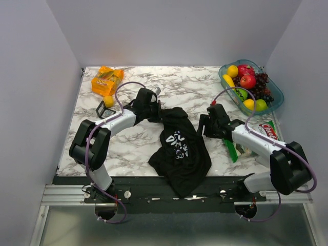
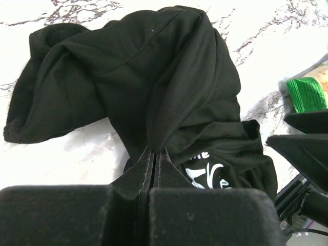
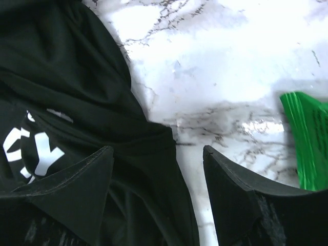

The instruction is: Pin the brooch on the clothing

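Prepping by the look of it, not pinning yet: L jaws clamped on a fold of the crumpled black T-shirt [image 1: 180, 154] on the counter [image 1: 138, 146], R jaws apart + empty at its right edge, brooch not visible in any view, next prob = grab the shirt's right edge w/ R.

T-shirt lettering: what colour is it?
White lettering on the black T-shirt, clearest in the top external view.

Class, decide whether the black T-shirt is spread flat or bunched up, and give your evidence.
Bunched up. The T-shirt lies in a crumpled heap, its print creased, and the left gripper pinches a fold into a raised peak.
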Tool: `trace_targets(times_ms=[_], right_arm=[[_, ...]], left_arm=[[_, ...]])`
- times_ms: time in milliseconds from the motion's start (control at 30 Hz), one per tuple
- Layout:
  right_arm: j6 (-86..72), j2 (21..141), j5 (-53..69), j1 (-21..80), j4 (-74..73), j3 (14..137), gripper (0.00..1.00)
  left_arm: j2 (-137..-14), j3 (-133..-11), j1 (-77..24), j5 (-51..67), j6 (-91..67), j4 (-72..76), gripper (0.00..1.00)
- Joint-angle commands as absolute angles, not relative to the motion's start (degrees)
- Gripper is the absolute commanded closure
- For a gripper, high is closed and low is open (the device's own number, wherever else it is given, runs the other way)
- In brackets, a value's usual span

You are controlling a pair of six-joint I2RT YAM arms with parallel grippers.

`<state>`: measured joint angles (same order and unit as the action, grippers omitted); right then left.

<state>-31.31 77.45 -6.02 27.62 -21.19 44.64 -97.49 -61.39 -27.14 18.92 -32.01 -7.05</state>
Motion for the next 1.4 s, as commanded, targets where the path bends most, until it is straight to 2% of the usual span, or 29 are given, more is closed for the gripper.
trace_targets(times_ms=[0, 733, 833, 867, 933, 967, 1000, 1367], right_arm=[[-30.06, 80.94, -3.35, 26.98, -18.81, 45.97, 0.24], [-29.79, 86.74, 1.21, 26.63, -13.62, 42.89, 0.48], [-29.79, 87.54, 1.84, 26.63, -13.45, 42.89, 0.57], [-29.71, 87.80, 2.02, 26.63, -13.45, 42.89, 0.69], [-29.71, 87.37, 2.46, 26.63, -13.71, 42.98, 0.83], [-29.62, 86.15, 2.46, 26.63, -13.97, 43.33, 0.95], [-29.53, 85.35, 2.46, 26.63, -15.02, 43.77, 0.99], [-19.78, 67.42, -4.04, 26.72, -25.75, 62.03, 0.99]], left_arm=[[-95.71, -62.67, -26.72, 18.37, -29.88, -9.14, 1.00], [-96.68, -63.37, -26.63, 18.98, -29.44, -9.05, 1.00], [-96.68, -63.54, -26.63, 18.99, -29.44, -8.88, 1.00], [-96.59, -63.46, -26.54, 18.90, -29.53, -8.88, 1.00], [-96.07, -63.37, -26.63, 18.11, -29.18, -8.35, 1.00], [-95.63, -63.28, -26.54, 17.67, -29.09, -8.00, 1.00], [-94.58, -63.19, -26.63, 17.32, -29.09, -7.56, 1.00], [-80.17, -71.97, -26.72, 4.93, -25.76, -5.36, 1.00]])
